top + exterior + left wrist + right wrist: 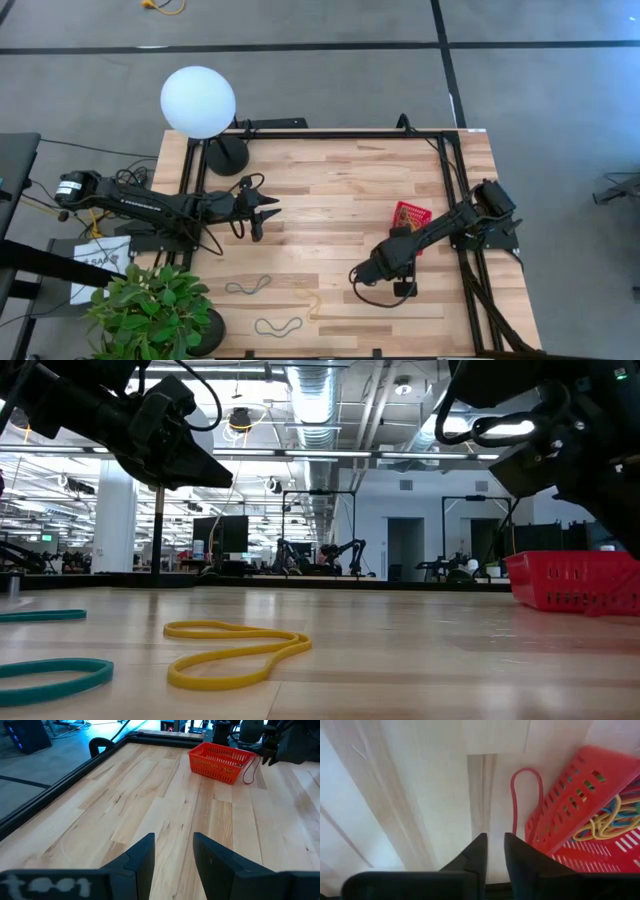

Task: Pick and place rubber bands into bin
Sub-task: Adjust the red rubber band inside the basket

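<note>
You see two dark, near-black jointed arms. Left arm (150, 203): white lettering on link, black cable loops over forearm, white-marked motor housing at far-left end. Left gripper (172, 857): angular matte-black fingers, white label on body. Right arm (440, 228): black links, looping black cable near gripper.

You have the red slatted bin (409, 214) standing upright toward the worktop's right edge, with yellow and bluish rubber bands (607, 822) tangled inside. A red band (525, 790) lies just beside its wall, and a yellow band (235, 650) plus two teal ones (248, 287) lie flat near the front edge.
</note>
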